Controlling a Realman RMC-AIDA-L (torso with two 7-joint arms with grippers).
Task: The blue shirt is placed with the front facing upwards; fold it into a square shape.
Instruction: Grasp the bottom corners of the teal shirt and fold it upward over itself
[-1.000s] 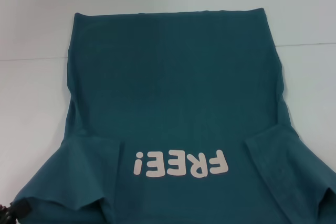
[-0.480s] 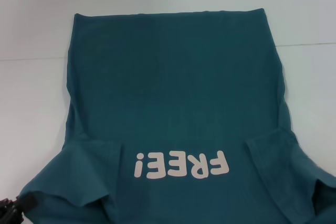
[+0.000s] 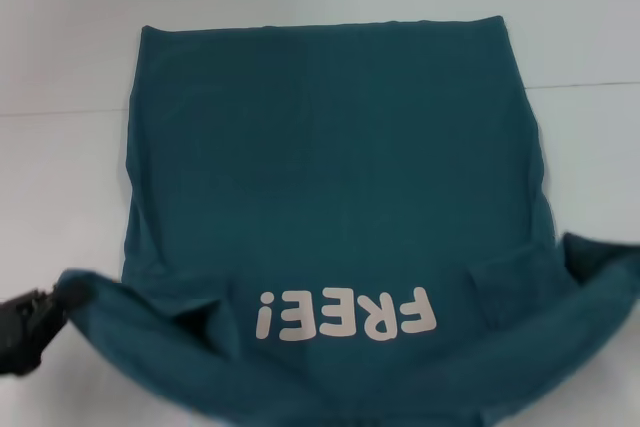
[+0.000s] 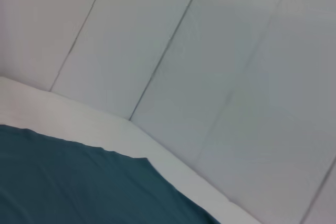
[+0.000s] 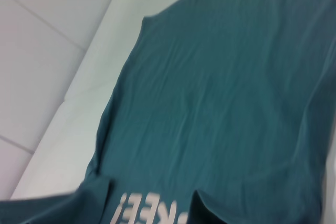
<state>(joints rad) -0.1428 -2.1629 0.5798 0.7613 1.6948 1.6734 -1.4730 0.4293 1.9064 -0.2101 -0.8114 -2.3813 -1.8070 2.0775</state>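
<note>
The blue shirt [image 3: 330,177] lies front-up on the white table [image 3: 60,197], its cream "FREE!" lettering [image 3: 345,313] near the robot. The left gripper [image 3: 35,315] holds the raised left sleeve corner, lifted off the table; the right gripper is out of view.

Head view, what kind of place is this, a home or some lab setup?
Probably a lab or test bench, not a home: a bare white table, plain white panelled wall, and only the blue shirt spread out.
</note>
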